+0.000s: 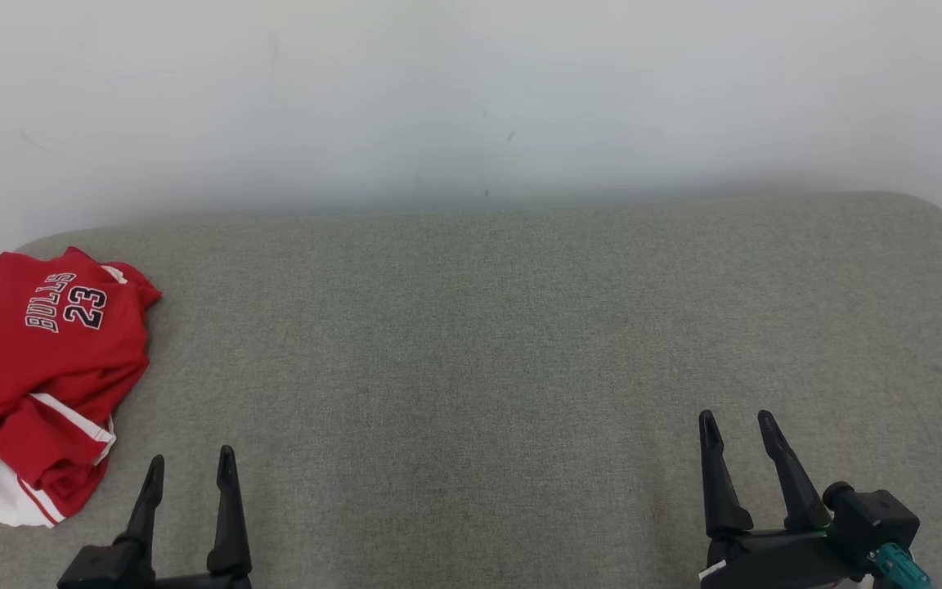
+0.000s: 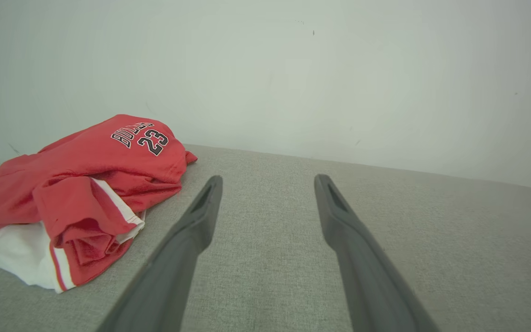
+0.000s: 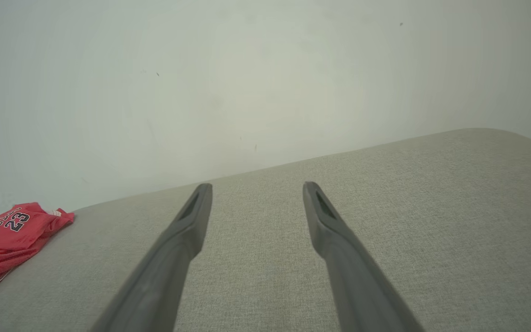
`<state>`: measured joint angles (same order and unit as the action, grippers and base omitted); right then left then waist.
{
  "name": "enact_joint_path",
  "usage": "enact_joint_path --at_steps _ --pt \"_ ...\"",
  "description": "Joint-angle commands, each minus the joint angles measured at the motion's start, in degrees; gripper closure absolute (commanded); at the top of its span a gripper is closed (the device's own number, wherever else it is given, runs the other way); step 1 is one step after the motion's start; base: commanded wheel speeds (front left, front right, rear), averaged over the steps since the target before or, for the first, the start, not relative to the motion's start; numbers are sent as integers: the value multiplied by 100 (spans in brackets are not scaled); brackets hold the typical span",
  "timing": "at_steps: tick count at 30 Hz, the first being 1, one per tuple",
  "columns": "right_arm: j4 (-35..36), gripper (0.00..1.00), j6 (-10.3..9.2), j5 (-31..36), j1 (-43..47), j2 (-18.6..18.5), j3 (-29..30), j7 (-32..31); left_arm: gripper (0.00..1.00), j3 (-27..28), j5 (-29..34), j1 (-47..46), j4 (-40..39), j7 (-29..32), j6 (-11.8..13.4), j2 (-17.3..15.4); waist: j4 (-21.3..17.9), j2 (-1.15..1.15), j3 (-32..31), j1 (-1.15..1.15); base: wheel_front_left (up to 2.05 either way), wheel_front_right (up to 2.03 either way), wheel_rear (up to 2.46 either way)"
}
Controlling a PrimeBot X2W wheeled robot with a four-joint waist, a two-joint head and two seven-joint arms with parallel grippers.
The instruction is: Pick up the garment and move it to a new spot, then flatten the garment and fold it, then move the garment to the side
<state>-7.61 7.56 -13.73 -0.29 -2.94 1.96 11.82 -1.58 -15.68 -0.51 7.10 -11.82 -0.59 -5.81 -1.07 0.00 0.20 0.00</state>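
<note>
Over at the far left edge of the grey fabric surface [image 1: 471, 327], right up near the pale wall [image 1: 471, 98]: the garment [image 1: 38, 360], a red jersey. Lies in a rumpled heap, bunched and doubled over on itself. Shows dark "BULLS 23" lettering face up at the wall end, a white panel at the near end, and red-and-white striped trim along one folded edge.

Down at the lower left of the head view, the left gripper [image 1: 191, 458]. Hovers just beside the heap's near corner, apart from the cloth, touching nothing. Jaws spread wide, nothing between them. Same story from the left wrist view: left gripper [image 2: 269, 179] with both dark fingers [image 2: 187, 235] splayed over bare grey fabric, the garment [image 2: 85, 184] off to the left of them, close but clear.

Across at the lower right, the right gripper [image 1: 737, 419]. Well apart from the jersey, most of the surface between the two. Jaws open here too, empty. Confirmed in the right wrist view: right gripper [image 3: 257, 186] pointing toward the wall over plain fabric, the garment [image 3: 7, 230] small and distant at the left edge.

Not yet picked up, not yet flattened.
</note>
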Motion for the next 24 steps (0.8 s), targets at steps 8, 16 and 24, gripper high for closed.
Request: enact_joint_path --at_steps 8,16,24 --pt "56 0 -12 451 50 9 58 144 0 2 475 45 81 -138 34 -68 -10 0 -16 0 0 0 0" --pt "30 0 -13 658 86 9 100 226 0 25 718 69 137 -228 -14 -98 -22 0 -25 0 0 0 0" --pt "16 0 -13 898 118 10 53 307 0 -4 938 116 164 -314 -28 -109 -38 0 -55 0 0 0 0"
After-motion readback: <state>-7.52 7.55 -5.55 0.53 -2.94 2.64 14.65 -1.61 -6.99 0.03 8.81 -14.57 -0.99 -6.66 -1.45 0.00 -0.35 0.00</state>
